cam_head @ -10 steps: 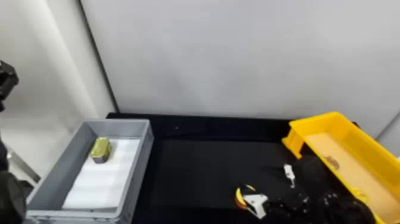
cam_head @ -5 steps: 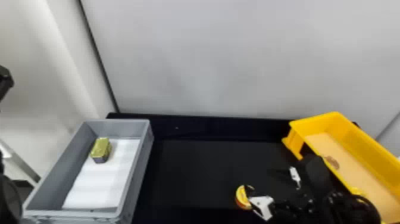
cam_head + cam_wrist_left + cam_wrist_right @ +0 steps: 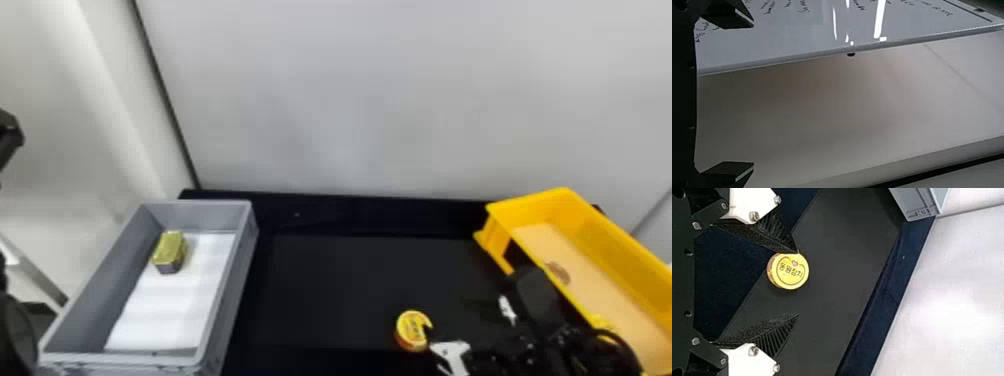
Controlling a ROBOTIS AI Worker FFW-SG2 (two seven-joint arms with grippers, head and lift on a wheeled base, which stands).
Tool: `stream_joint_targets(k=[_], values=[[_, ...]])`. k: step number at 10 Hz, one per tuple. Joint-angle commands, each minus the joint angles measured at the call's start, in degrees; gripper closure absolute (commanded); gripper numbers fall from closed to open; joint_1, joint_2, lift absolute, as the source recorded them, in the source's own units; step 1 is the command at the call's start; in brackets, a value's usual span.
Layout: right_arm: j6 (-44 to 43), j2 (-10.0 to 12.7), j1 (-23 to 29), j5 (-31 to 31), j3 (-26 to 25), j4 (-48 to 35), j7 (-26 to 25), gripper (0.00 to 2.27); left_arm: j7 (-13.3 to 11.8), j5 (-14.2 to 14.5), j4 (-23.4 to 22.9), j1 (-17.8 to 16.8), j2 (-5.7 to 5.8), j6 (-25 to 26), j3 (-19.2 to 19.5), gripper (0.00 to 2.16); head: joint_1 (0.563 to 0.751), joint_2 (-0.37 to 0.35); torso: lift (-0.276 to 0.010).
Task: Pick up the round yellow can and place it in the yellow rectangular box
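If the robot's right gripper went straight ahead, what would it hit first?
Most likely the yellow can, right by one fingertip of the right gripper, though the depth between them is unclear.

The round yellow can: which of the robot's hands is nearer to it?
Right. The right gripper is open at the can, one fingertip by its edge. The left gripper is well away, its arm beyond the gray box, at the head view's left edge.

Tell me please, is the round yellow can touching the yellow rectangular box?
Apart. The head view shows it: dark table surface lies between the round yellow can and the yellow rectangular box, farther to the right.
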Motion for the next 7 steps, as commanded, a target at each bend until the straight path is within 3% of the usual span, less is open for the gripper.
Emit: stream_joint_targets(k=[1, 7], values=[[0.85, 0.19, -1.08, -0.02, 0.99, 1.01, 0.14, 0.29, 0.07, 0.0, 0.1, -0.14, -0.15, 0.0, -0.54, 0.02, 0.694, 0.014, -0.061], [-0.12, -0.16, -2.48, 0.33, 0.9, 4.0, 0.23, 0.29, 0.51, 0.0, 0.54, -0.5, -0.15, 0.0, -1.42, 0.02, 0.694, 0.014, -0.061]])
